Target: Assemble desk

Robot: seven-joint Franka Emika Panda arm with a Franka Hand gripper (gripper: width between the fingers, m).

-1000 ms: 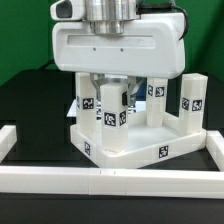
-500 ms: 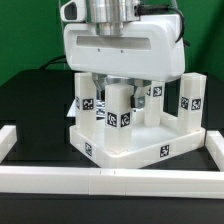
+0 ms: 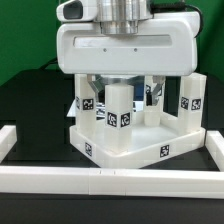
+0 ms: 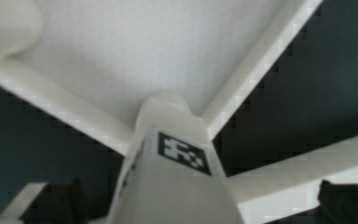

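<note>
The white desk tabletop (image 3: 125,150) lies near the front rail with its rims up. Three legs stand on it at the exterior view's left (image 3: 86,100), back (image 3: 157,94) and right (image 3: 191,100). A fourth white block leg (image 3: 115,112) with a marker stands upright at the front corner. My gripper (image 3: 117,84) hangs straight above this leg, and the fingers show below its wide white hand. In the wrist view the leg (image 4: 176,150) rises between the dark fingertips (image 4: 34,205), which stand apart from it on both sides. The gripper (image 4: 188,205) is open, and the tabletop (image 4: 140,50) lies below it.
Long white border rails run along the front (image 3: 110,180) and up the exterior view's left (image 3: 8,138) and right (image 3: 214,150). The black table (image 3: 35,110) stretches to the left of the tabletop.
The white hand has shifted a little to the exterior view's right above the front leg. The leg stays upright on the tabletop.
</note>
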